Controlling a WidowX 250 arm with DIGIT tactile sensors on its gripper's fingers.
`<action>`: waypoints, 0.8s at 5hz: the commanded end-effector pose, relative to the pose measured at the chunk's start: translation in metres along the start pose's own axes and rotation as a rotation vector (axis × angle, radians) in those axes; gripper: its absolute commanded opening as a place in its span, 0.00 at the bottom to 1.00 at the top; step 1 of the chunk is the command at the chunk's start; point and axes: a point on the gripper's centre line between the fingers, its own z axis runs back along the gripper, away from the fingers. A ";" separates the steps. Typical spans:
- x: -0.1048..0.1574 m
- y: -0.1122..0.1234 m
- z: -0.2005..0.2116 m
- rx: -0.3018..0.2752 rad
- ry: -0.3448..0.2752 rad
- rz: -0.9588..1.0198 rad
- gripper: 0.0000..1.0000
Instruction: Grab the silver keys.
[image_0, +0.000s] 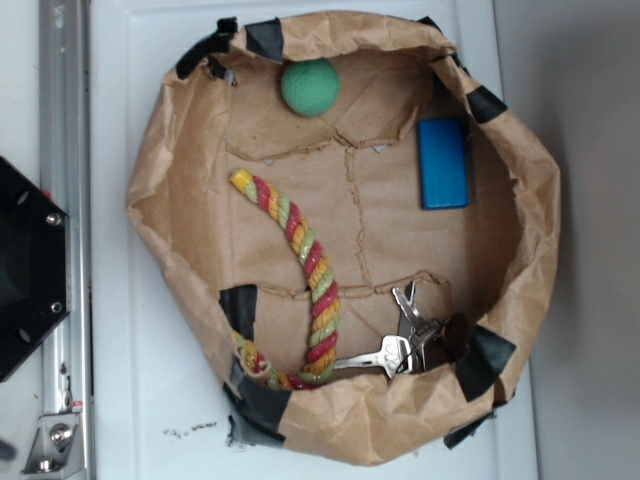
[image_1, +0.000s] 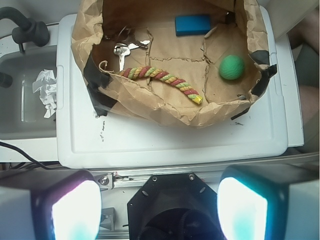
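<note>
Paper bin (image_0: 540, 200) holds silver keys (image_0: 405, 345) (beside rope (image_0: 310, 270)), ball (image_0: 309, 87), block (image_0: 443, 163).

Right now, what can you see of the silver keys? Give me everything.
The silver keys are a small bunch of shiny metal keys on a ring with a dark roundish fob at one side. They lie flat and splayed on the brown paper floor of the paper-lined bin, close to its wall. One blade points toward the multicoloured rope beside them; contact is unclear. Nothing grips them.
</note>
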 end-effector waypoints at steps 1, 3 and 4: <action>0.000 0.000 0.000 0.000 0.000 0.000 1.00; 0.064 -0.012 -0.039 0.023 -0.164 0.322 1.00; 0.087 -0.004 -0.061 0.011 -0.193 0.484 1.00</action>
